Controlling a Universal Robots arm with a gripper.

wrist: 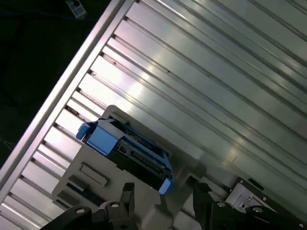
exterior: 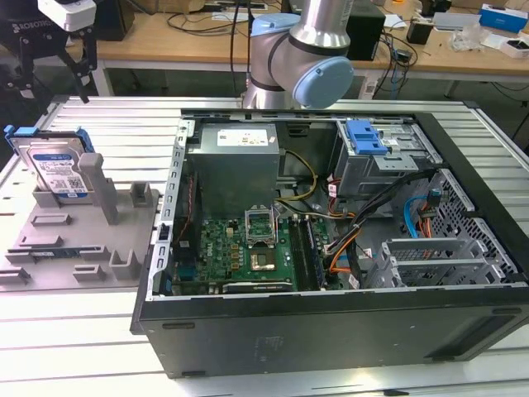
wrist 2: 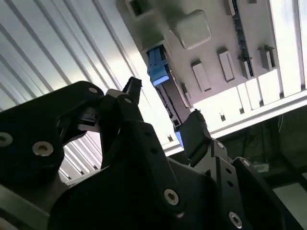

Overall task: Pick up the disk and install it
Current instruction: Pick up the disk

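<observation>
A wooden workbench (exterior: 173,45) strewn with cables (exterior: 395,51) and boxes (exterior: 502,16) stands behind the brightly lit ribbed aluminium table (exterior: 74,339).

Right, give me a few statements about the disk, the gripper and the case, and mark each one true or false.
1. The disk stands on edge in the grey holder. True.
2. The gripper is shut on the disk. False: it is open and hangs above the disk, apart from it.
3. The computer case lies with its side open, the boards inside in plain sight. True.
4. The disk is already inside the computer case. False: it is in the holder, to the exterior view's left of the case.
</observation>
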